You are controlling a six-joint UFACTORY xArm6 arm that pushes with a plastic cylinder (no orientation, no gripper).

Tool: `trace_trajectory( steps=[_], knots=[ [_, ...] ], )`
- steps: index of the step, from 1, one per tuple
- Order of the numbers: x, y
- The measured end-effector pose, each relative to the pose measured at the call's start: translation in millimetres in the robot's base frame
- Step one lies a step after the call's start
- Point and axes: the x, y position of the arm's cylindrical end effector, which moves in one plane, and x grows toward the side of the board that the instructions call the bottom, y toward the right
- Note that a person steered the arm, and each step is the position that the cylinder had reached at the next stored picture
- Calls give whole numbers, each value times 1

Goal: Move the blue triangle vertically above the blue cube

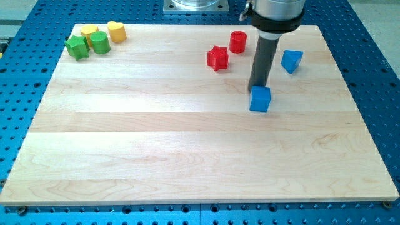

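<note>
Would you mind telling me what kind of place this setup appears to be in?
Most likely a robotics lab bench. A wooden board lies on a blue perforated metal table, small toy-like pieces such as the blue cube and red star sit on it, and my tip stands just behind the cube.

My tip (259,87) hidden behind the blue cube (260,99), rod's top in view where it joins the grey arm

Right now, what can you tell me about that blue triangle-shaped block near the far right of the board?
The blue triangle is a small, solid-looking wedge of glossy blue, lying flat on the pale wooden board toward the view's upper right. It touches nothing. The blue cube sits apart, toward the view's lower left of it, and my tip stands just behind that cube, left of the triangle.
</note>
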Motion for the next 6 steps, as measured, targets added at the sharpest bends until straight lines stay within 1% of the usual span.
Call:
trace_trajectory(
  steps=[1, 2, 3, 4, 5, 6],
  knots=[
    [5, 69],
    [4, 158],
    [-62, 190],
    [-109, 153],
    [-77, 91],
    [-17, 35]
  ],
)
